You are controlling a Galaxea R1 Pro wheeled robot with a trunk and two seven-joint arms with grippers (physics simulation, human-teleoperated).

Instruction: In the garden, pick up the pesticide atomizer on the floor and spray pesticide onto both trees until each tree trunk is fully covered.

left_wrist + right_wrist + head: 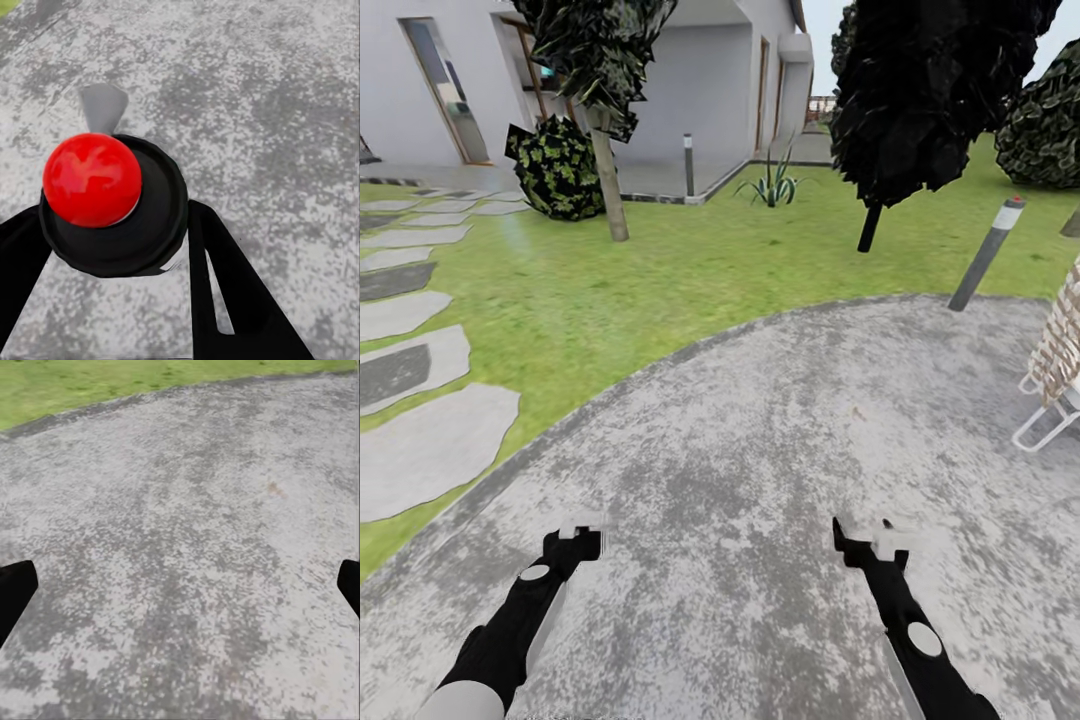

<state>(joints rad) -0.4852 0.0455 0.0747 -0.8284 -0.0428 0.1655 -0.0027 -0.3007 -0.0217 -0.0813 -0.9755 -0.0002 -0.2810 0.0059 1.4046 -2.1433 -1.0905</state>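
Observation:
In the left wrist view my left gripper (112, 232) is shut on the pesticide atomizer (112, 202), a dark round body with a red ball on top and a grey nozzle. The head view shows that gripper (582, 532) low over the grey paved patch (760, 450), with a white part at its tip. My right gripper (865, 535) hangs beside it, and its fingers stand wide apart and empty in the right wrist view (180, 592). Two trees stand on the lawn far ahead. One has a pale tree trunk (610, 185). The other has dark foliage (930, 90) and a shaded trunk (870, 228).
A grey bollard (985, 255) leans at the patch's far right edge, and another post (688, 165) stands near the house (700, 80). A white chair (1055, 385) is at the right. Stepping stones (420, 440) cross the lawn on the left. A round bush (560, 168) sits beside the pale trunk.

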